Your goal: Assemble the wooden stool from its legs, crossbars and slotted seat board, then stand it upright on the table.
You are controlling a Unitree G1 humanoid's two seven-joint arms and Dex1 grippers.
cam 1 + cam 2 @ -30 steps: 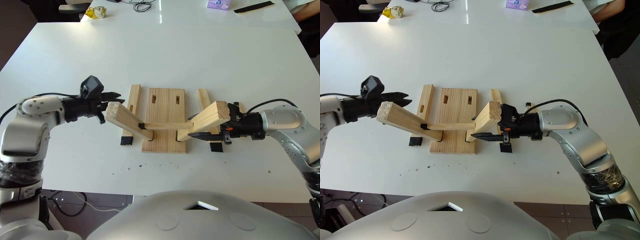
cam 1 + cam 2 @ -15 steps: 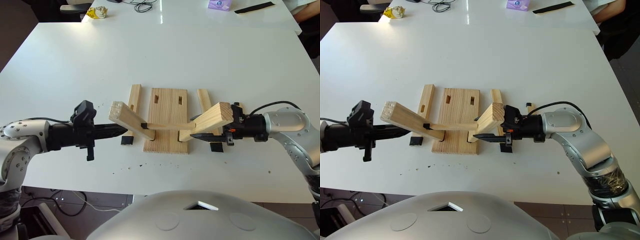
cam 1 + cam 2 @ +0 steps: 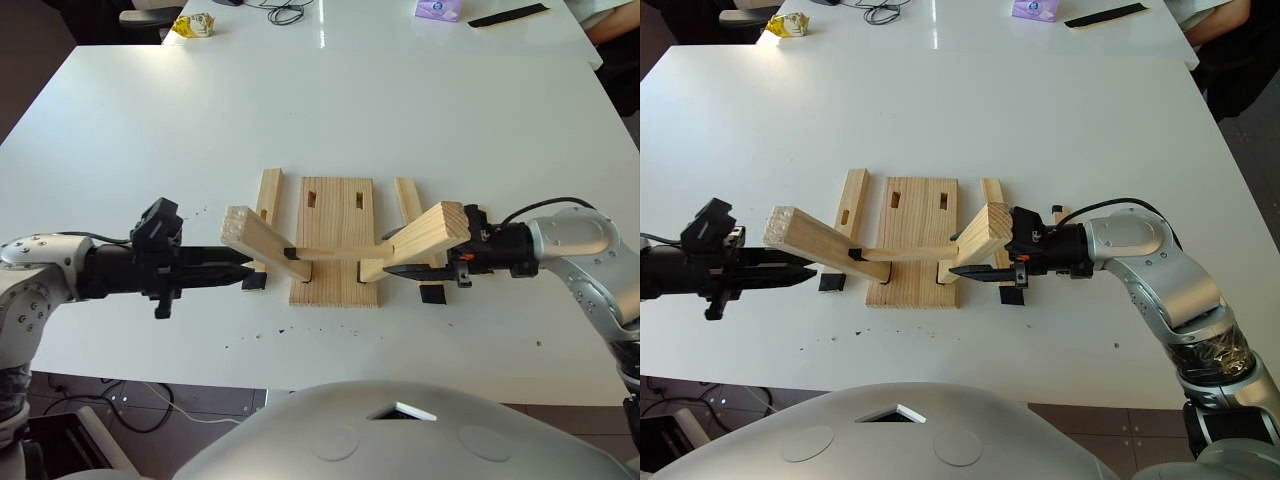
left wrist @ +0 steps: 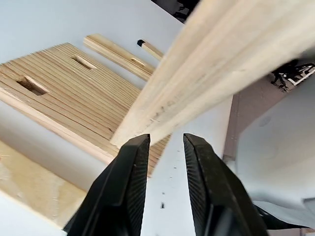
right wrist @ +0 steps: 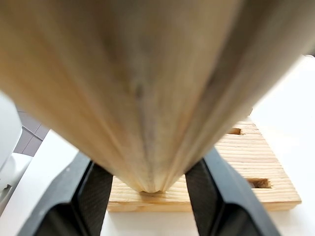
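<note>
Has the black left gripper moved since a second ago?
Yes. The left gripper moved from beside the raised end of the slanted wooden leg to a spot nearer the robot.

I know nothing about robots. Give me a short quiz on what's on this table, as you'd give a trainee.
1. True or false: the pale slotted wooden seat board lies flat on the white table.
2. The right pincer grips: A) the thick slanted wooden leg on the robot's right; B) the seat board; C) nothing.
3. Fill in: the seat board's far half shows ___ rectangular slots.
Key: 1 true; 2 A; 3 two.
</note>
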